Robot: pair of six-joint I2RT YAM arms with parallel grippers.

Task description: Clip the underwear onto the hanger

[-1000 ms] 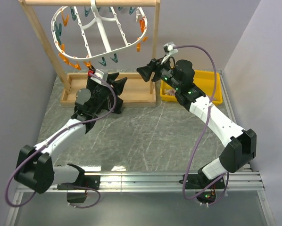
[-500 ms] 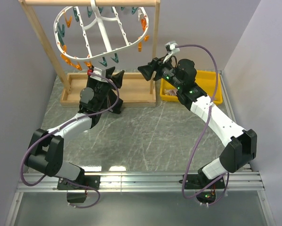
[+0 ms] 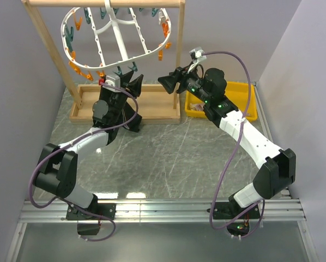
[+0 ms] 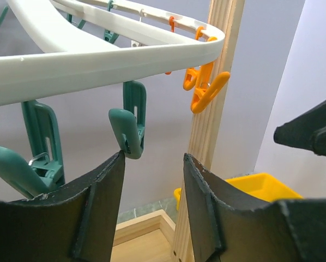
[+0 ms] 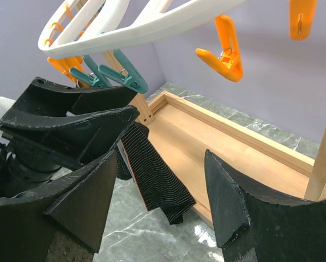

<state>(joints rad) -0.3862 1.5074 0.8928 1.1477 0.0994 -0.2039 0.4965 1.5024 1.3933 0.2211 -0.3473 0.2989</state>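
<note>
The hanger (image 3: 118,35) hangs tilted from the wooden frame's top bar, with orange and teal pegs along its rim. My left gripper (image 3: 128,85) is open and empty, raised just under the rim (image 4: 97,60). One fingertip is next to a teal peg (image 4: 127,131). The underwear (image 5: 157,174), black and finely striped, hangs below my left gripper and trails over the base's front rail onto the table. It also shows in the top view (image 3: 133,121). What holds it up is hidden. My right gripper (image 3: 165,82) is open and empty, facing the left one, near the right post.
The wooden frame has a right post (image 3: 179,60) between the two grippers and a flat base (image 3: 157,106). A yellow bin (image 3: 245,103) stands behind my right arm, with pinkish cloth inside. Orange pegs (image 5: 225,52) hang above my right gripper (image 5: 160,155).
My left gripper has risen and moved closer under the hanger's pegs, and its elbow has swung in. The hanger has swayed slightly. My right arm has hardly moved.
</note>
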